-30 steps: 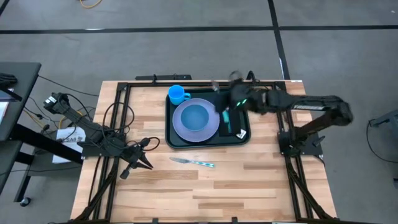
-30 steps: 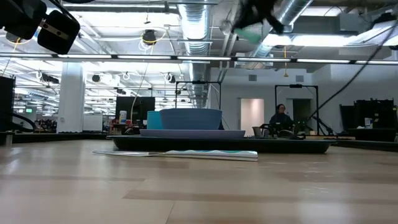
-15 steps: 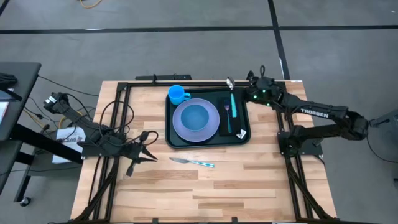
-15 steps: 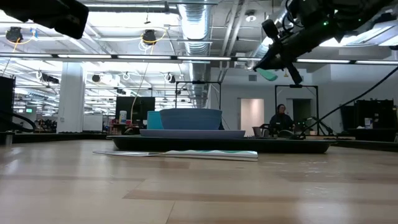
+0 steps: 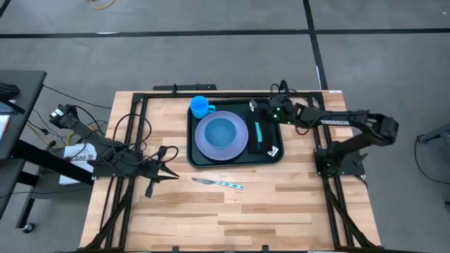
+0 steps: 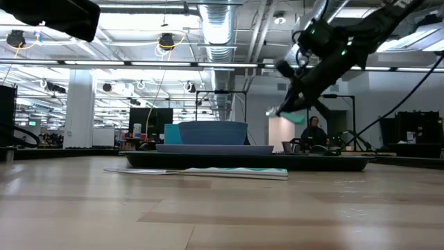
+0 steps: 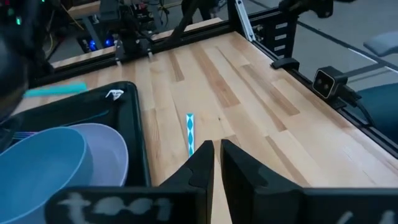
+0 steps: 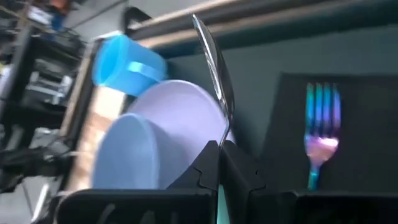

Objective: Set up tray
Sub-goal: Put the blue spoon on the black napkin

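The dark green tray [image 5: 235, 160] sits at the table's far middle. On it are a lavender plate [image 5: 239, 144] with a blue bowl [image 5: 221, 132], a blue cup [image 5: 200, 107], and a black napkin [image 5: 270, 143] with a teal-handled fork [image 8: 320, 134]. My right gripper [image 8: 219, 152] hangs over the tray's far right part, shut on a spoon [image 8: 214, 59]. A knife [image 5: 218, 183] lies flat on the wood in front of the tray. My left gripper [image 5: 169, 172] is shut above the table's left side, and the knife [image 7: 189, 134] lies just beyond its fingertips. My right gripper pinches the spoon between its two fingers at the thin metal neck [image 8: 221, 134], where the teal handle begins. The fingers slant down from the table's right, crosswise to the spoon. Its bowl [image 5: 252, 105] sticks out past the fingertips. The spoon is lifted clear above the tray.
A black metal frame [image 5: 176, 88] runs along the table's far edge and down both sides. Bare wood [image 5: 232, 218] stretches in front of the knife. Cables and a stand [image 5: 77, 133] sit beyond the left edge. A person [image 6: 313, 132] sits far behind the table.
My right gripper has come down a long way with the spoon, rolling as it went, and is still above the tray's far right part. My left gripper has turned its wrist a little and stayed in place.
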Controlling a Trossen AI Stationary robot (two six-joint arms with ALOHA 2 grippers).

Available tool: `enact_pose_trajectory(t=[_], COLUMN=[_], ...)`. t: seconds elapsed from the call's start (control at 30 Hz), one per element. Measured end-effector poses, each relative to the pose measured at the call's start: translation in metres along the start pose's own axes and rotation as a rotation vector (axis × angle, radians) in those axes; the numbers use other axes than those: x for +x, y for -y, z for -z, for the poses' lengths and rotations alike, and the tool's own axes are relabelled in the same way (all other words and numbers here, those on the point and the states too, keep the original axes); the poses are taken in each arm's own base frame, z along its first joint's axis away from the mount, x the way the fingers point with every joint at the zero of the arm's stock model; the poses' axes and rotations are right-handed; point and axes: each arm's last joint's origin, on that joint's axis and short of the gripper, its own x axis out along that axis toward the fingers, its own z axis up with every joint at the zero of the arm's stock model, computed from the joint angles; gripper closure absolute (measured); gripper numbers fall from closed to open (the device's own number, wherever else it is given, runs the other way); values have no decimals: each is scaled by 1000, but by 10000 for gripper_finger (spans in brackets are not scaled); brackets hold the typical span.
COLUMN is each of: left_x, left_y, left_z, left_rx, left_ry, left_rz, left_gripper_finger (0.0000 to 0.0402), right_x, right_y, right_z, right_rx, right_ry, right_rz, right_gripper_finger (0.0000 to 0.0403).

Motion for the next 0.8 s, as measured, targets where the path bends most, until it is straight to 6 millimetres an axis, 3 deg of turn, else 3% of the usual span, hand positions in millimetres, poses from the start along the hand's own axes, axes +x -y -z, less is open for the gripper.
enact_pose_trajectory(t=[0.3, 0.5, 0.6, 0.8], left_x=[0, 0, -1, -2], left_y=[0, -7, -11, -11], left_z=[-1, -1, 3, 5], left_rx=[-109, -300, -306, -273], left_ry=[27, 55, 41, 17], left_rz=[-11, -263, -385, -398], left_gripper_finger=[387, 387, 387, 387], right_x=[20, 28, 31, 34], right_y=[10, 16, 18, 17], right_z=[-4, -1, 1, 6], right_rx=[9, 37, 50, 73], right_ry=[-35, -78, -93, -108], right_rz=[-21, -6, 5, 10], right_gripper_finger=[403, 403, 403, 403])
